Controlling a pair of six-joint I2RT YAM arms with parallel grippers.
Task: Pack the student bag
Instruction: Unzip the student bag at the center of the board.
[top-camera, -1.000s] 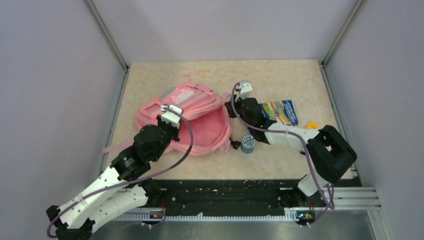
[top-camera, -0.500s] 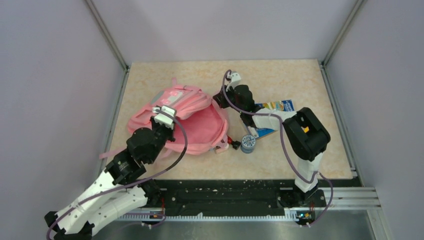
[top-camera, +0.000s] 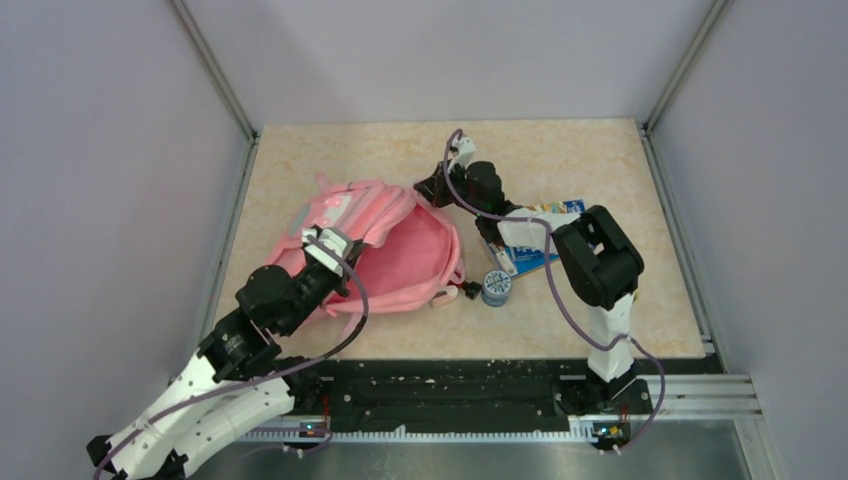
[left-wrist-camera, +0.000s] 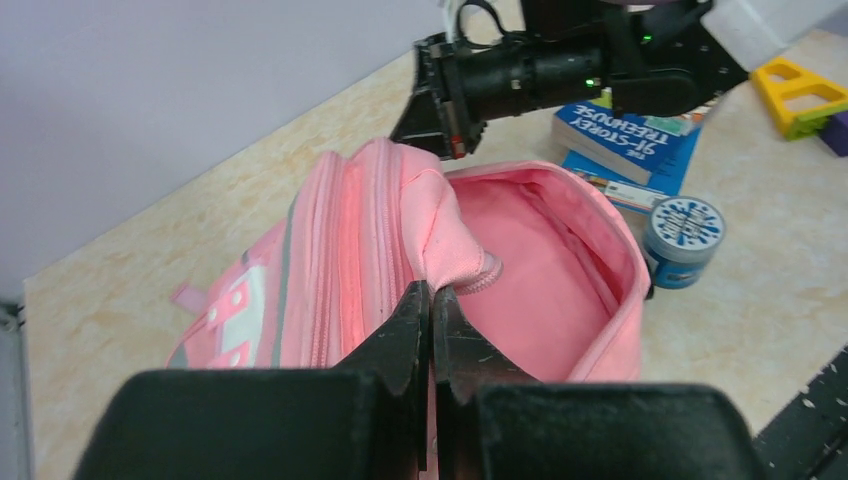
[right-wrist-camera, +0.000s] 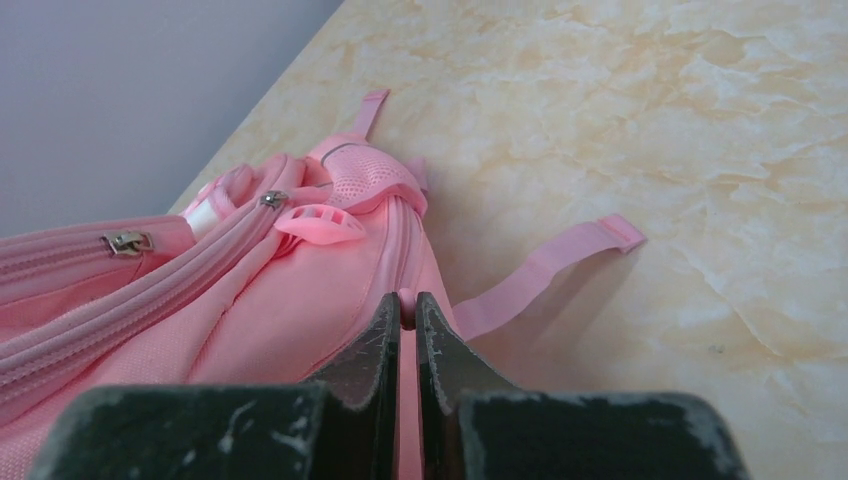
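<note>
Drawn back slightly since a second before, the left gripper (left-wrist-camera: 432, 292) pinched the mouth rim of the large soft pink fabric backpack (top-camera: 400, 262). The backpack lay left of centre, its long axis left-to-right and its mouth gaping upward. The right gripper (right-wrist-camera: 402, 302) was clamped on its far-right edge. Only the left wrist view showed a yellow plastic block (left-wrist-camera: 797, 88). The beige marbled tabletop (top-camera: 600, 160) sat between pale lilac walls (top-camera: 450, 60).

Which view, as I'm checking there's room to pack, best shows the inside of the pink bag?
Left wrist: it looks straight into the open student bag, its pink inside plain to see. The top external view shows the opening smaller, from above. The right wrist view shows only the outside and zips.
</note>
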